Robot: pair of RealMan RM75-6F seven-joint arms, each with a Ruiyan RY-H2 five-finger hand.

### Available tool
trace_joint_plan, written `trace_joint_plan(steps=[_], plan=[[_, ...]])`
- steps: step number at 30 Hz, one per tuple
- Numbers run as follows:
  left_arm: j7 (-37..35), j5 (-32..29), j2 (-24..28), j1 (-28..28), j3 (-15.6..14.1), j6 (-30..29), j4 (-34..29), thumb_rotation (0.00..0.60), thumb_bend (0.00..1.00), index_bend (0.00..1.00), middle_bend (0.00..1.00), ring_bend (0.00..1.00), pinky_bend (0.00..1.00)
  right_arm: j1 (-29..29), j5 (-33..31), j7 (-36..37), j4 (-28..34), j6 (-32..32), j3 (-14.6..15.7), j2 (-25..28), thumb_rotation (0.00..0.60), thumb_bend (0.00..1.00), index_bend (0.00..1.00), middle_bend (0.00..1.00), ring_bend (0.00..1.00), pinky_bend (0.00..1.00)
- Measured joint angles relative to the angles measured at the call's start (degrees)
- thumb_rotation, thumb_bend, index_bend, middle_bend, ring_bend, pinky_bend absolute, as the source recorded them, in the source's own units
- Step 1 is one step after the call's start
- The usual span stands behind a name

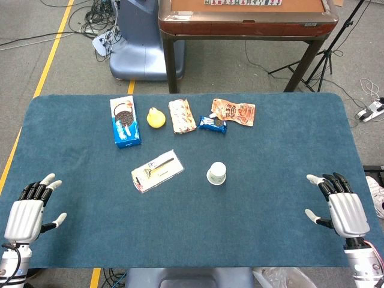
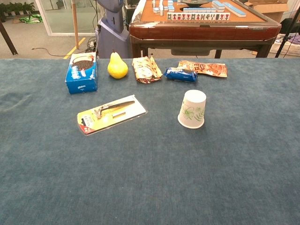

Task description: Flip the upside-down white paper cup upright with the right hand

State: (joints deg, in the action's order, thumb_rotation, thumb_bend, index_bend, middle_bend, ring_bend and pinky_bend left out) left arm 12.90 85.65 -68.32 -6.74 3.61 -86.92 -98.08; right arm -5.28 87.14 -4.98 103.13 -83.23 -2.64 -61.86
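A white paper cup (image 1: 216,173) with a green leaf print stands upside down near the middle of the blue table; the chest view shows the cup (image 2: 192,109) with its wide rim on the cloth. My right hand (image 1: 340,205) hovers open above the table's near right edge, well to the right of the cup. At the near left edge my left hand (image 1: 31,210) also hovers open, holding nothing. Neither hand appears in the chest view.
Along the far side lie a blue cookie box (image 1: 125,120), a yellow pear (image 1: 156,117), a snack packet (image 1: 180,115), a small blue wrapper (image 1: 213,124) and an orange pouch (image 1: 234,111). A carded tool pack (image 1: 157,170) lies left of the cup. A mahjong table (image 1: 246,18) stands beyond.
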Motion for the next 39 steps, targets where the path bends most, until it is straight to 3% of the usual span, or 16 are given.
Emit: trace_joint_plan(steps=[10,20,29,39], plan=[[-0.2,0.5,0.4,0.4,-0.2,-0.6,-0.2,0.600,0.15,0.22,0.13,0.16,0.13,-1.3,-0.2,-0.6,0.8,2.3,0.0,0.0,0.600,0.16,0.24,0.30,0.16,0.13],[-0.3,1.0,1.1,0.9,-0.4,-1.2,-0.8,0.600,0.15,0.22,0.13,0.16,0.13,-7.2,-2.2,-1.9,2.4,10.4,-2.0,-2.1,0.600,0.15,0.24,0.25,0.13,0.13],[0.1,1.3,1.0,1.2,-0.4,-1.6,-1.1,0.600,0.15,0.22,0.13,0.16,0.13,-17.0,-10.6,-5.5,3.2,22.6,-6.3,-5.1,0.600,0.15,0.24,0.19,0.09,0.13],[0.5,1.2,1.1,1.8,-0.6,-2.0,-1.3,0.600,0.15,0.22,0.13,0.16,0.13,-28.3,-22.8,-10.0,-2.8,31.8,-11.1,-12.1,0.600,0.15,0.24,0.19,0.09,0.13]])
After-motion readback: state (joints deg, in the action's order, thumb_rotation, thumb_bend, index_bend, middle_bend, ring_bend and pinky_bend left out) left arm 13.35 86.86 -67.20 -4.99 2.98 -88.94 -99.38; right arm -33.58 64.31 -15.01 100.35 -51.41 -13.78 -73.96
